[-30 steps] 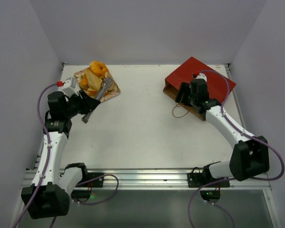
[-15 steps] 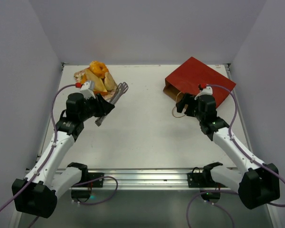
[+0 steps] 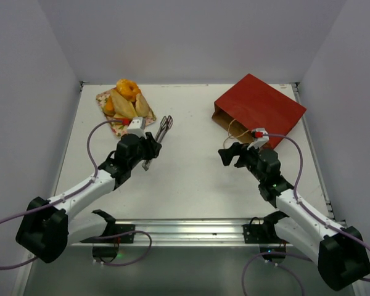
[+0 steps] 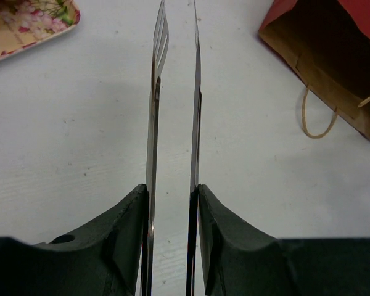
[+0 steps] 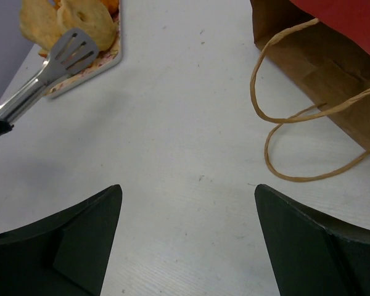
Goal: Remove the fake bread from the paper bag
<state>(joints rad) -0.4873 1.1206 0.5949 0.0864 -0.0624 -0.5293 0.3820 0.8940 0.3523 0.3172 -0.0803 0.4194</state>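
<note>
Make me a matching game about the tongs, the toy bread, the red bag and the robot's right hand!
Things:
1. tongs
2. fake bread
3. paper bag
4. right gripper

States:
A. open, holding nothing
B. dark red, lying flat
C. piled on the floral tray
D. clamped in the left gripper

Pairs: 1-D, 2-C, 3-B, 4-A

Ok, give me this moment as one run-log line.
left gripper: shut on tongs | right gripper: open, empty, near paper bag mouth | fake bread: piled on floral tray | paper bag: lying down, handles out
</note>
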